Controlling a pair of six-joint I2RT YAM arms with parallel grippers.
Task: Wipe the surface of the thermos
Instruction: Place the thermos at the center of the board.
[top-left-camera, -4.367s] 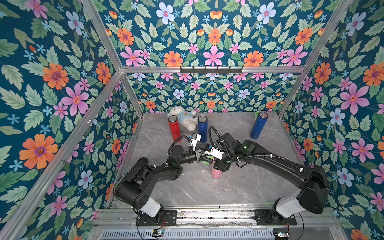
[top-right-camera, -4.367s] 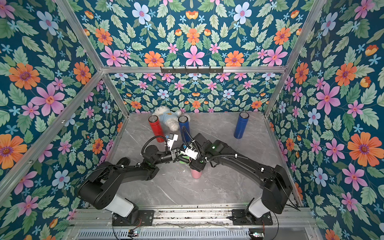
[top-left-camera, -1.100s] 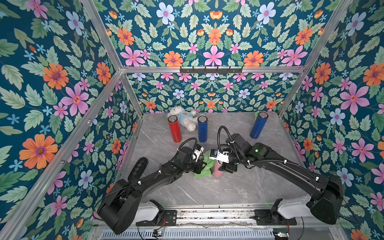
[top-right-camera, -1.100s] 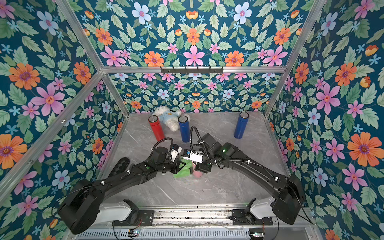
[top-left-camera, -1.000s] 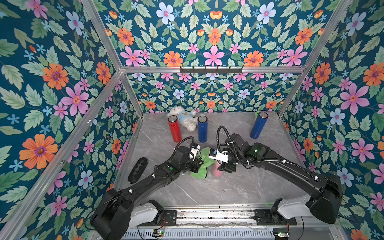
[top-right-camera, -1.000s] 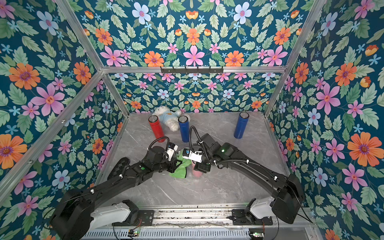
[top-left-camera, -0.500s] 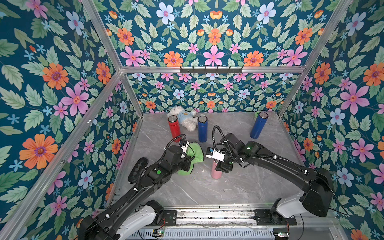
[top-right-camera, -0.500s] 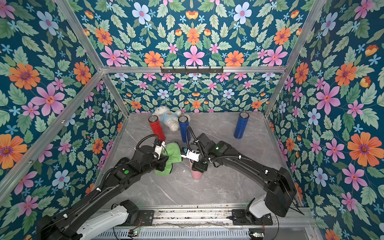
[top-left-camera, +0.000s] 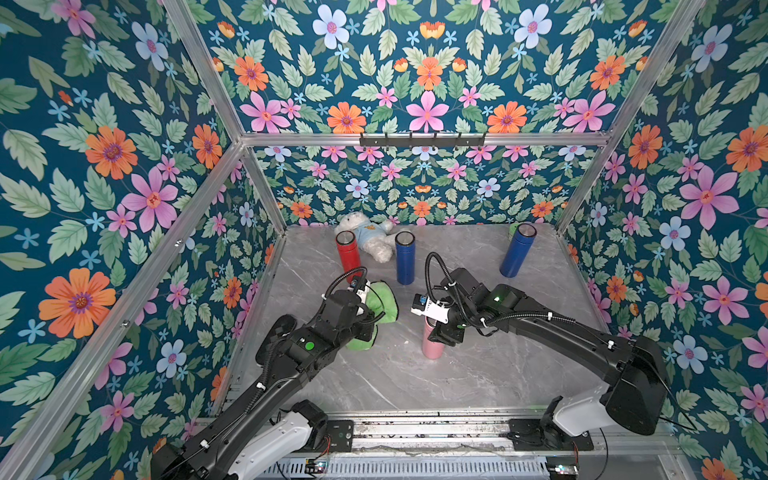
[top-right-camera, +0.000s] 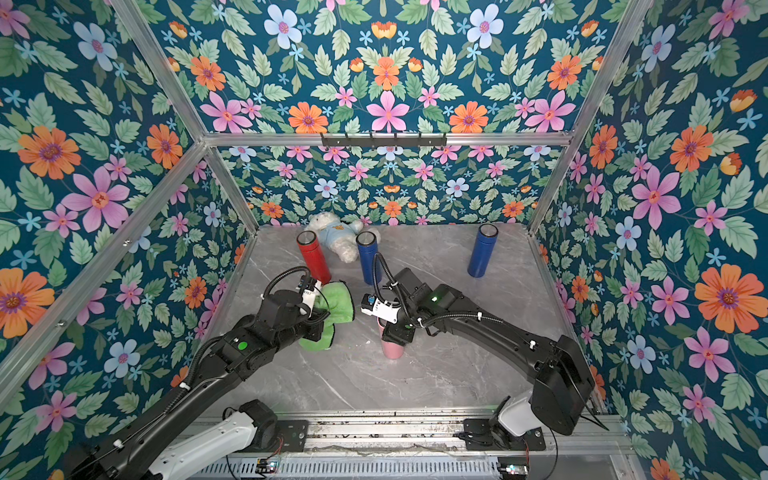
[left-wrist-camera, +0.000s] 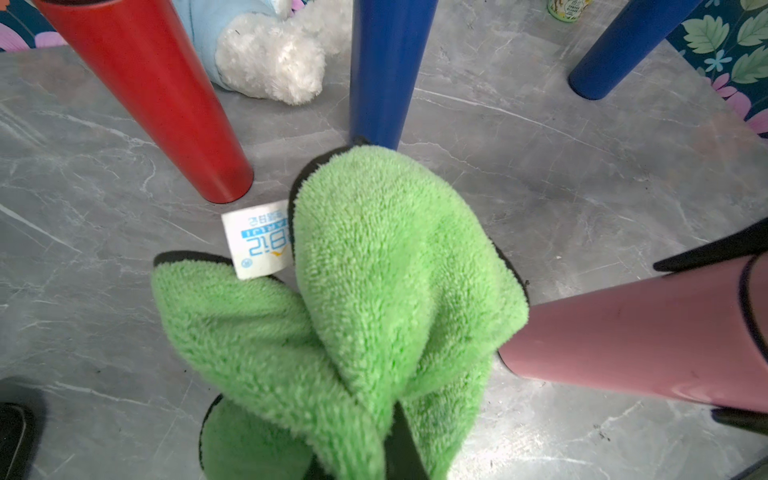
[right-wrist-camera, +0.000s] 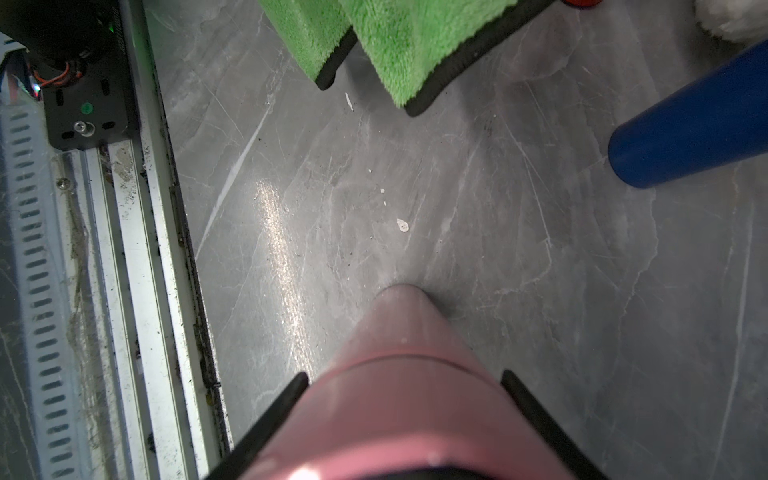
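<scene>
A pink thermos stands upright on the grey marble table. My right gripper is closed round its upper part from above, one finger on each side. My left gripper is shut on a green fluffy cloth with a black hem and a white label. The cloth hangs to the left of the thermos, close to it; a strip of bare table shows between them in both top views. In the right wrist view the cloth lies beyond the thermos.
At the back stand a red thermos, a blue one beside it and another blue one at the right. A white plush toy lies behind the first two. Metal rail along the front edge; floral walls close in.
My left arm has pulled the green cloth away from the pink thermos, leftward and toward the red thermos. The right gripper has kept its hold on the thermos.
</scene>
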